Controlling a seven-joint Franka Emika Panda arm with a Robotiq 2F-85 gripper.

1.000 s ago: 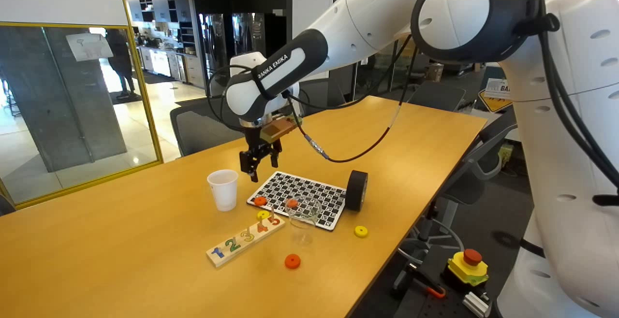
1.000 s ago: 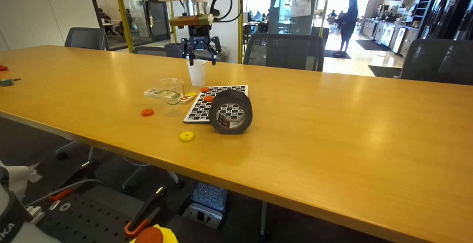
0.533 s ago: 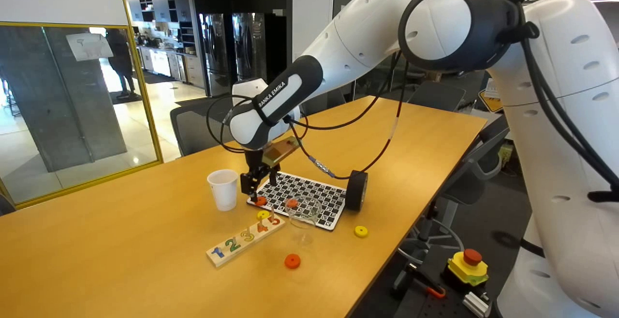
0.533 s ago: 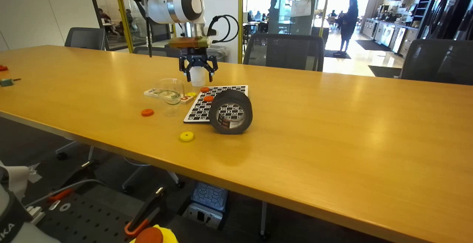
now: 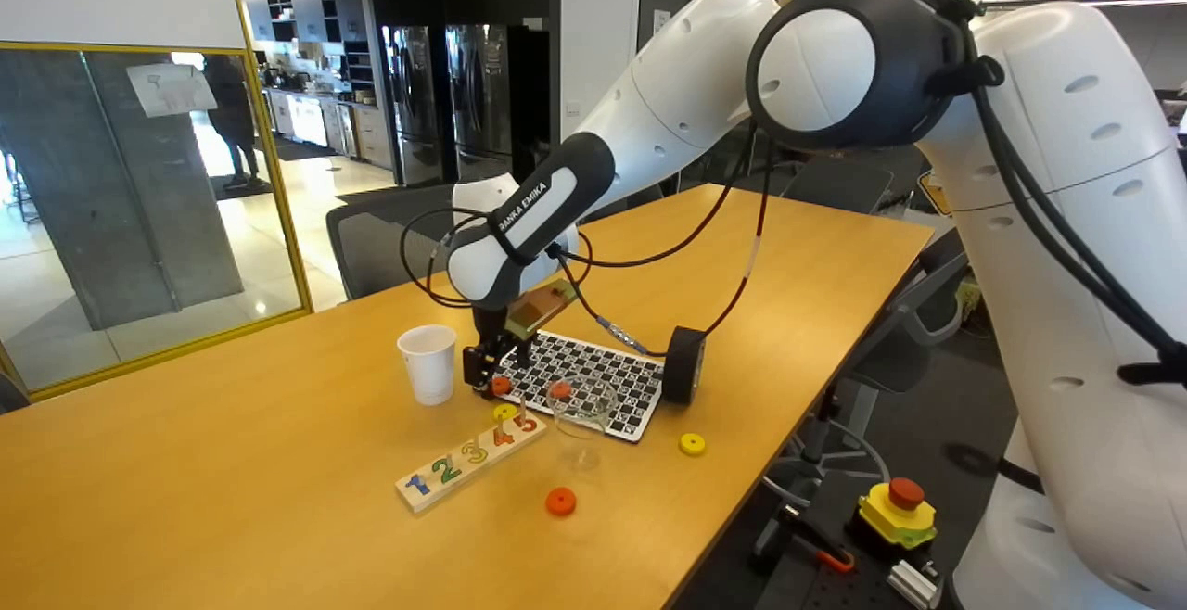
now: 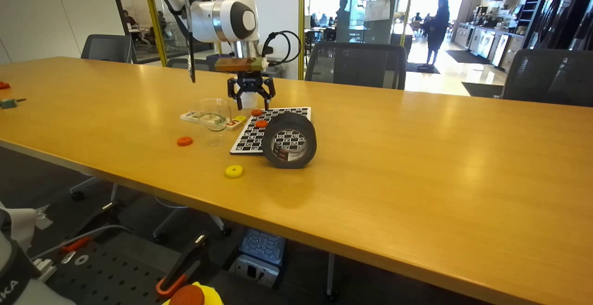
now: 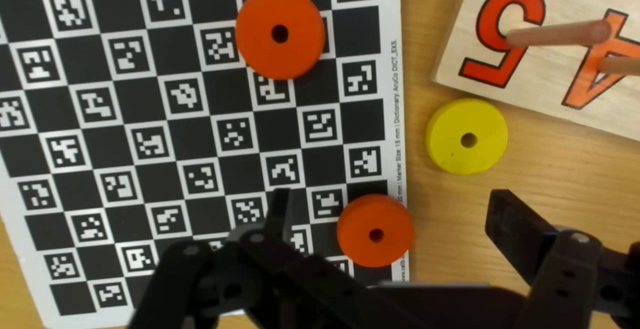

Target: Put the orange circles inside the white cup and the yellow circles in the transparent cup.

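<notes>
Wrist view: found gripper [image 7: 388, 204] with jaws spread wide, holding nothing, and with an orange circle [image 7: 370, 217] between them at the edge of the checkered board [image 7: 185, 136]. Noted second orange circle [image 7: 280, 56] farther in and yellow circle [image 7: 462, 156] just off the board, beside the peg block [image 7: 545, 68]. In an exterior view, recorded white cup [image 5: 429, 374] upright near the gripper, transparent cup [image 5: 580, 432] in the sight line to the board, black tape roll [image 5: 684, 366] on edge by the board, plus third orange circle [image 5: 560, 504] and second yellow circle [image 5: 690, 446] on the table [image 5: 278, 517].
</notes>
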